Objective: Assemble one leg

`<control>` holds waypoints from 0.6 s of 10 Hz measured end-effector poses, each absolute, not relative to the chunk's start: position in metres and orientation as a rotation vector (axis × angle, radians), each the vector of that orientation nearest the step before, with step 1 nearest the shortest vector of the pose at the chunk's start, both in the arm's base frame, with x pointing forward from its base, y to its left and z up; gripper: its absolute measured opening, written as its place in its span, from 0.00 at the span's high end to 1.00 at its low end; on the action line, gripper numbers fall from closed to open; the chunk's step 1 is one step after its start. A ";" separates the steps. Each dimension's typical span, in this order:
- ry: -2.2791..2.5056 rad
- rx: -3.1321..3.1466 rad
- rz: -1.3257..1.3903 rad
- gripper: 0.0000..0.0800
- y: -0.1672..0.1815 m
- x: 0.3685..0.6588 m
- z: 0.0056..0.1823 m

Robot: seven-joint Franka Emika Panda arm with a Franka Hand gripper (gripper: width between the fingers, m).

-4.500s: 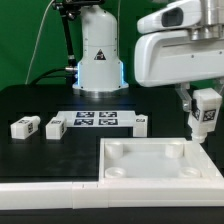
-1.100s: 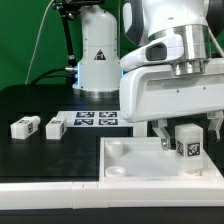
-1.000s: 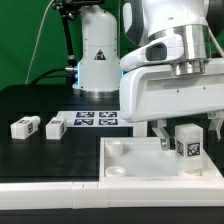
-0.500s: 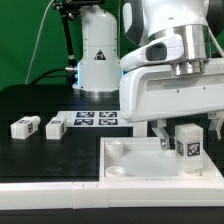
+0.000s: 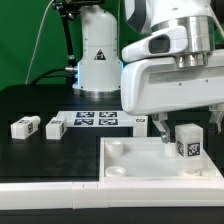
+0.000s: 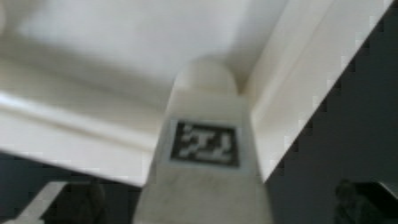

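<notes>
A leg [image 5: 187, 141], a small white block with a tag on its face, stands upright in the near corner socket of the large white tray piece [image 5: 130, 152], at the exterior view's right. My gripper [image 5: 190, 127] hangs over it, open, with one finger on each side and a gap to the leg. In the wrist view the leg [image 6: 210, 150] stands between the dark fingers [image 6: 68, 202], untouched, against the tray's corner wall [image 6: 267, 60].
Three more legs lie on the black table: two at the exterior view's left [image 5: 25, 127] [image 5: 57, 127] and one behind the tray [image 5: 141, 122]. The marker board [image 5: 95, 120] lies between them. The arm's base [image 5: 97, 55] stands at the back.
The arm brought the leg down into the tray's corner and let go. In the last half second the gripper rose a little; the leg stayed standing.
</notes>
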State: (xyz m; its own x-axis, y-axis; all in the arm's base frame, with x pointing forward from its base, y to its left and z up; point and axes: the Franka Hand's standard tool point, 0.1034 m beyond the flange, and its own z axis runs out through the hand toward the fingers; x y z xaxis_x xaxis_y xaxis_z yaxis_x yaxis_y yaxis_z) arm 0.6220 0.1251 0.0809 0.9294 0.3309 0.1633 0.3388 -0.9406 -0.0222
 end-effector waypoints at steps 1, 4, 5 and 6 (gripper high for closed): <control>-0.483 -3.046 -0.204 0.19 0.126 0.625 0.084; -0.412 -3.066 -0.124 0.19 0.120 0.628 0.088; -0.428 -3.065 -0.124 0.19 0.118 0.628 0.088; -0.445 -3.063 -0.127 0.33 0.117 0.628 0.087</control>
